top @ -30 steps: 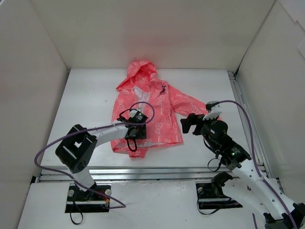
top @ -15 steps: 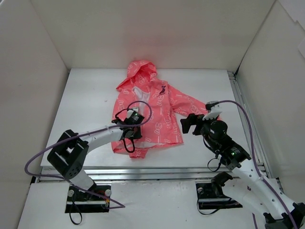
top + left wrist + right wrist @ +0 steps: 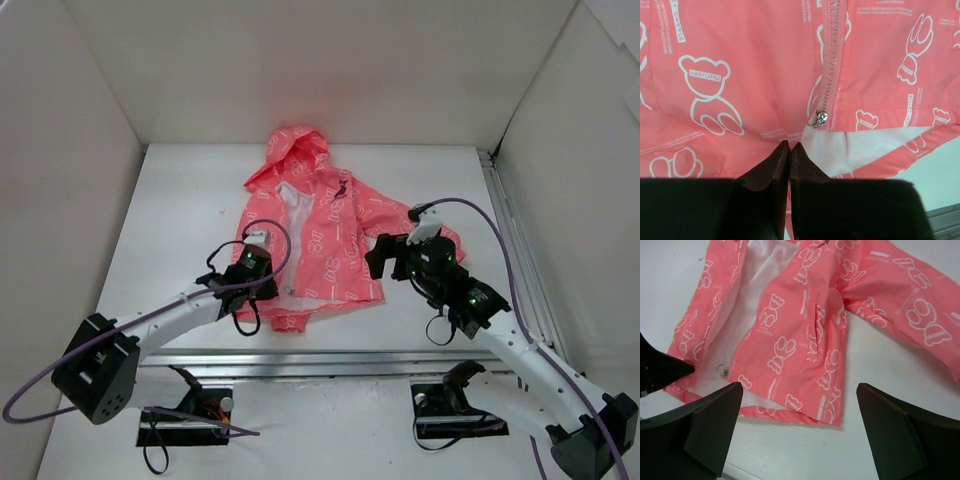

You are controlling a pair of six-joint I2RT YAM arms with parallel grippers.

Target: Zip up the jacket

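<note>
The coral-pink jacket (image 3: 335, 225) lies flat on the table with its hood at the far end, its front open and white lining (image 3: 757, 285) showing. My left gripper (image 3: 270, 292) is at the bottom hem of the left panel. In the left wrist view its fingertips (image 3: 790, 146) are shut together on the hem edge, just below the silver zipper pull (image 3: 821, 118) and zipper teeth (image 3: 831, 60). My right gripper (image 3: 380, 257) hovers wide open (image 3: 800, 386) over the jacket's lower right corner (image 3: 832, 410). The pull (image 3: 722, 371) and the left fingers (image 3: 665, 369) show there too.
White walls enclose the white table (image 3: 180, 210) on three sides. A metal rail (image 3: 508, 230) runs along the right side and another along the near edge (image 3: 330, 356). Purple cables (image 3: 520, 250) loop off both arms.
My left gripper has shut at the hem, and its arm has drawn back toward the near left. My right gripper, still open, has moved left toward the jacket's lower right corner.
</note>
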